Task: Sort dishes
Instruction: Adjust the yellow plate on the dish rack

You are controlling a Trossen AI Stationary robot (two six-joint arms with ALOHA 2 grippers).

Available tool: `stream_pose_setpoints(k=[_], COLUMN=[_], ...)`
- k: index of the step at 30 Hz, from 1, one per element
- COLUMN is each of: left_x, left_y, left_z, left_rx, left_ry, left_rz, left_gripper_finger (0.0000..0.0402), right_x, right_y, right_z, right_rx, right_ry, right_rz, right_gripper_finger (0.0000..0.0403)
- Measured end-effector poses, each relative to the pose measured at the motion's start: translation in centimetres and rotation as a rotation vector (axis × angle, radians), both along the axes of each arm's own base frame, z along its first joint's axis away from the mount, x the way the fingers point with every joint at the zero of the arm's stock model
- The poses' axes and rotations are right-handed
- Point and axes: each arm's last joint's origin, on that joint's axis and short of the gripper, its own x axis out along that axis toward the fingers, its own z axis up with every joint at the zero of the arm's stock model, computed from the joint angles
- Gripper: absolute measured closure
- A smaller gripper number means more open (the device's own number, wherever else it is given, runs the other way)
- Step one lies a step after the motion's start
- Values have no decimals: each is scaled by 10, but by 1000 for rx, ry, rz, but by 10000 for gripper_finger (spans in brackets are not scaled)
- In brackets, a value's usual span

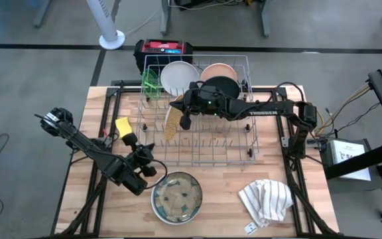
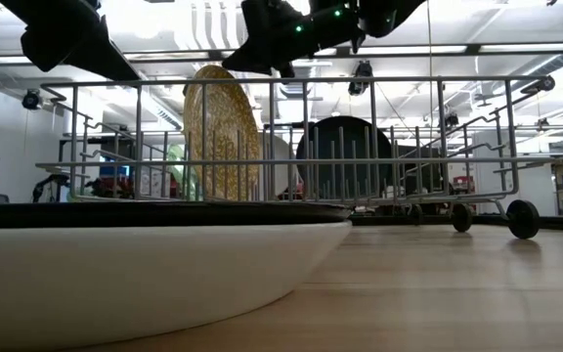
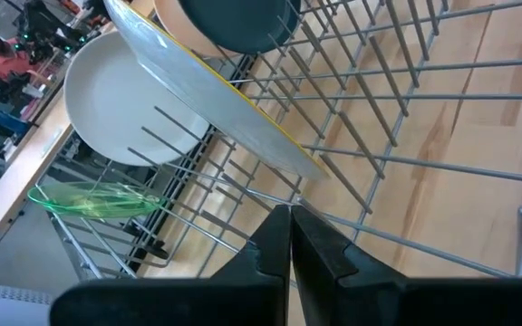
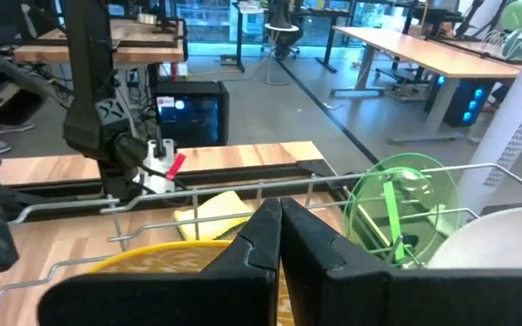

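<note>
A wire dish rack (image 1: 237, 143) stands at the middle and far side of the table. In it, on edge, stand a lime-green dish (image 1: 150, 83), a white plate (image 1: 176, 76), a peach dish (image 1: 219, 68), a black dish (image 1: 223, 87) and a speckled tan plate (image 1: 172, 121). My right gripper (image 1: 179, 106) is shut over the rack, at the tan plate's top rim. My left gripper (image 1: 132, 143) is shut and holds nothing, over the rack's front left corner. A large bowl (image 1: 176, 197) rests on the table near the front edge. My right gripper comes nearly level from the table's right. Its shut fingers (image 2: 247, 61) are right at the top rim (image 2: 218, 70) of the speckled tan plate, which stands upright between the rack's tines. Whether the fingers touch the rim I cannot tell.
A yellow sponge (image 1: 123, 125) lies on the table beside the rack's left side, close to my left gripper. A striped cloth (image 1: 265, 201) lies at the front right. A red and black box (image 1: 164, 49) sits behind the rack. People work at desks beyond the table.
</note>
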Motion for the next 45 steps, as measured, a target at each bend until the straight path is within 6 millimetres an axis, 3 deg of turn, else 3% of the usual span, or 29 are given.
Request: stream_pose_setpoints(k=[5, 9, 18, 45], left_x=[0, 0, 0, -1], left_y=[0, 0, 0, -2], left_z=[0, 0, 0, -5], left_rx=[-1, -1, 0, -151], left_ry=[-2, -2, -1, 52], left_rz=[0, 0, 1, 21], left_gripper_finger=[401, 401, 401, 401], right_x=[0, 6, 11, 4], right_y=[19, 31, 26, 16], right_z=[8, 0, -13, -4], right_rx=[-1, -3, 22, -32], right_ry=[-25, 1, 24, 33], right_rz=[76, 109, 85, 7], right_gripper_finger=[403, 403, 403, 403])
